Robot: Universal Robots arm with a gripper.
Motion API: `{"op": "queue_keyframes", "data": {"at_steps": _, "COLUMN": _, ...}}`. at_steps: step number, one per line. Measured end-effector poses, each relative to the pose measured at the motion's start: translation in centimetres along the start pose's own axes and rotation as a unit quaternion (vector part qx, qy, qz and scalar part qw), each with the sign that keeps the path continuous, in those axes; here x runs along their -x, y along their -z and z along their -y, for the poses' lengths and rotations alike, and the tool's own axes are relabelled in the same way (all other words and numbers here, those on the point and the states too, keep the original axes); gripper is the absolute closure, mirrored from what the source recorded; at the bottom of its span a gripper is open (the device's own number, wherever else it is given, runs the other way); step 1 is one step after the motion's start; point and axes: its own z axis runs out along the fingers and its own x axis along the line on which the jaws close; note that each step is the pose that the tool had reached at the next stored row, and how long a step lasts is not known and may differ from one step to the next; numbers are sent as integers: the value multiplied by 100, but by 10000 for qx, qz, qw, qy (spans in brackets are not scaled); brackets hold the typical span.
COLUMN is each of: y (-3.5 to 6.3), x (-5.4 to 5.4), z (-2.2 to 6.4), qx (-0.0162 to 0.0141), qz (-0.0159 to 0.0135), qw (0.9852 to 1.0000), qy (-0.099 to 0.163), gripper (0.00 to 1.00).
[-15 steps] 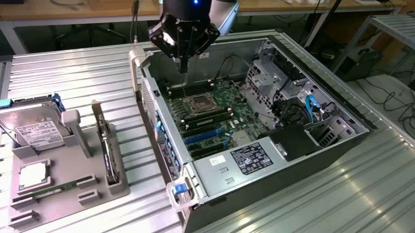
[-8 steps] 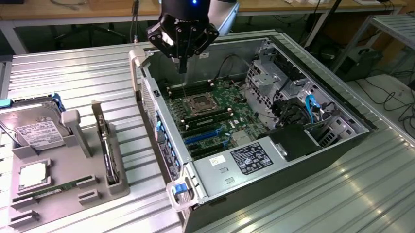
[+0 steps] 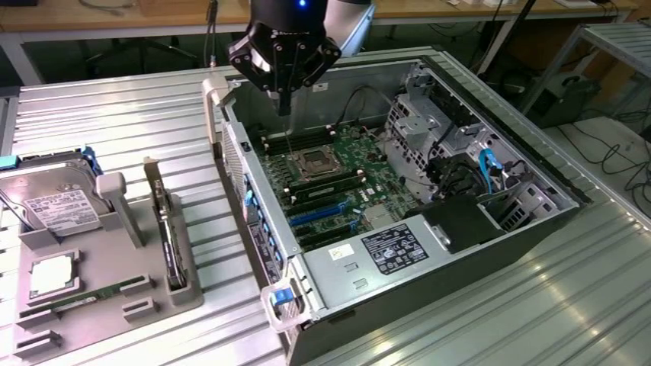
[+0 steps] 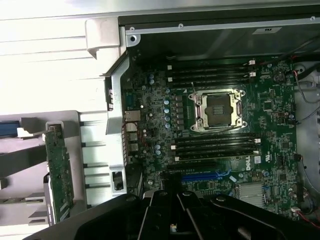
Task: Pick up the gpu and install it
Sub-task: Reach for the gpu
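Gripper: the gripper (image 3: 283,105) hangs over the far end of the open computer case (image 3: 529,229), above the motherboard (image 3: 351,183). Its fingers taper together to a single tip with nothing between them.
Gpu: the gpu (image 3: 166,229) stands on its long edge in a slotted holder on the grey tray (image 3: 112,328), to the exterior view's left of the case and well apart from the gripper.
In the way: the case's perforated rear wall (image 3: 236,164) rises between the gpu and the motherboard.
Tray contents: beside the gpu are a hard drive (image 3: 53,204) with a white label, a square processor chip (image 3: 49,276) lying flat, and a narrow RAM stick (image 3: 87,299).
Case contents: an empty processor socket (image 3: 310,162), a blue expansion slot (image 3: 315,215), a labelled power supply (image 3: 379,250) and blue cables (image 3: 489,168).
Exterior view: the gpu shows dark and slim, edge-on.
Wrist view: the gpu's green component face shows, as does a finned heatsink (image 4: 252,194) near the blue slot.
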Motion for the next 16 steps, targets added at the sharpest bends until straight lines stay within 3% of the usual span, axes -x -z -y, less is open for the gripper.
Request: {"op": "queue_keyframes", "data": {"at_steps": 16, "y": 1, "x": -68, "z": 5, "qx": 0, "qz": 0, "qw": 10000, "qy": 0, "gripper": 89}}
